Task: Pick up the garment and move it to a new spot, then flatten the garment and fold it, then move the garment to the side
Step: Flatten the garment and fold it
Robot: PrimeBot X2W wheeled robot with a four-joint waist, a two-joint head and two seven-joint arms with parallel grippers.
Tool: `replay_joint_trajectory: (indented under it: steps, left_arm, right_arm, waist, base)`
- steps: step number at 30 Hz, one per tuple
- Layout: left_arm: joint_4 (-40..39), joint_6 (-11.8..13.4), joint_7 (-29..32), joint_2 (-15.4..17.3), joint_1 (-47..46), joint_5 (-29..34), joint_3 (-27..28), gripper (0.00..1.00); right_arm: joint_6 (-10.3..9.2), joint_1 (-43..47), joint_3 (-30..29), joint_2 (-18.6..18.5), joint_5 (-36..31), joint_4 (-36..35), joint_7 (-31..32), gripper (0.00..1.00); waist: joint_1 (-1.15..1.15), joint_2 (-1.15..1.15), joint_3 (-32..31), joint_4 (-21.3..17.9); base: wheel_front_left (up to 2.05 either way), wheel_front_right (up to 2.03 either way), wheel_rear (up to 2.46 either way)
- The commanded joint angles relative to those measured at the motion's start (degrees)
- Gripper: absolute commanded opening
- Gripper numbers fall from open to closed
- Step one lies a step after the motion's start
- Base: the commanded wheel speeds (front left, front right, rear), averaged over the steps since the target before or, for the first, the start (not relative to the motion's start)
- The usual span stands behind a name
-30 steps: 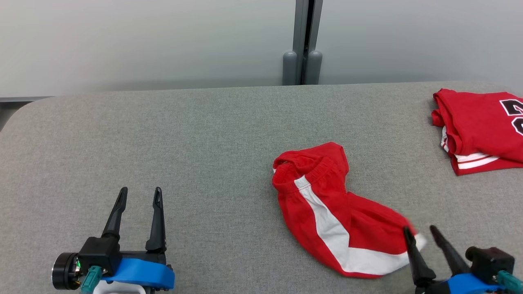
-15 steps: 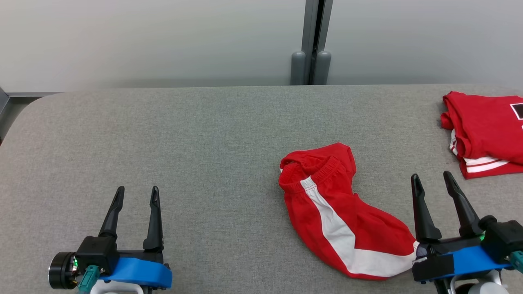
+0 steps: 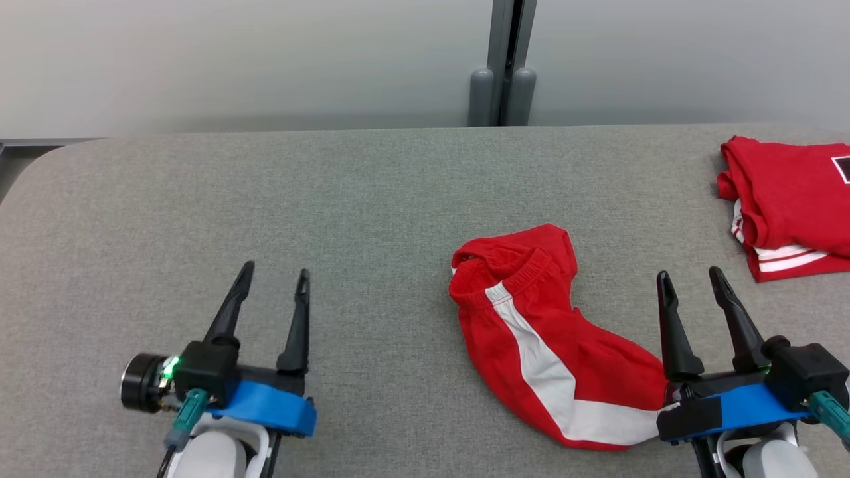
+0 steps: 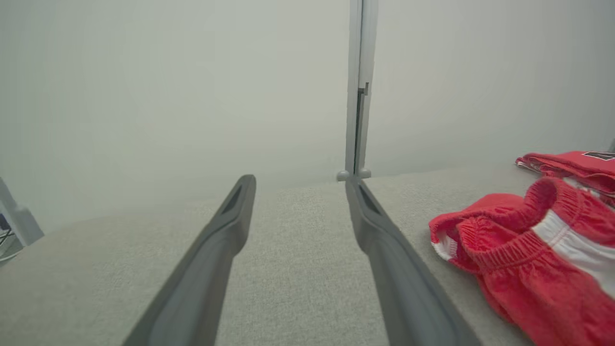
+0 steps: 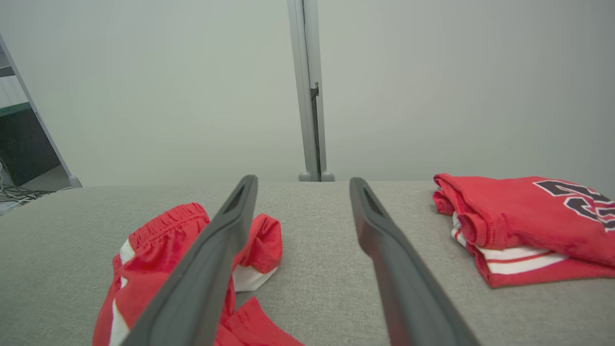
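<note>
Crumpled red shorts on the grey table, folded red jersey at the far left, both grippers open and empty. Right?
No: the head view shows the folded red jersey at the far right. The crumpled red shorts on the grey table and the open, empty left gripper and right gripper are as stated.

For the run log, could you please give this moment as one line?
left gripper: open, empty; right gripper: open, empty; red shorts: crumpled on table, unheld
</note>
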Motion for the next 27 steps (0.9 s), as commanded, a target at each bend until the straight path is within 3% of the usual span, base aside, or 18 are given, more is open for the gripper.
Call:
replay_joint_trajectory:
  steps: [1, 9, 27]
  left_arm:
    - [0.44, -0.35, -0.15, 0.93, -2.83, 0.13, -1.73, 1.00]
    - [3.95, -0.38, 2.63, 6.54, -14.22, -6.82, -19.20, 1.00]
    - [8.91, -0.39, 9.71, 13.62, -27.57, -23.36, -47.35, 1.00]
  right_arm:
    - [0.01, -0.78, 0.14, 0.14, -0.36, 0.39, -0.37, 1.00]
    - [0.01, -1.89, 0.15, 0.16, 0.01, 1.19, -0.63, 1.00]
    - [0.01, -3.61, -1.33, -0.22, 0.67, 0.62, -0.77, 1.00]
  waist:
    - [0.00, 0.00, 0.11, -0.49]
    - [0.00, 0.00, 1.74, -3.41]
    - [0.00, 0.00, 5.49, -8.44]
  base:
    - [0.00, 0.00, 0.00]
    - [0.00, 0.00, 0.00]
    - [0.00, 0.00, 0.00]
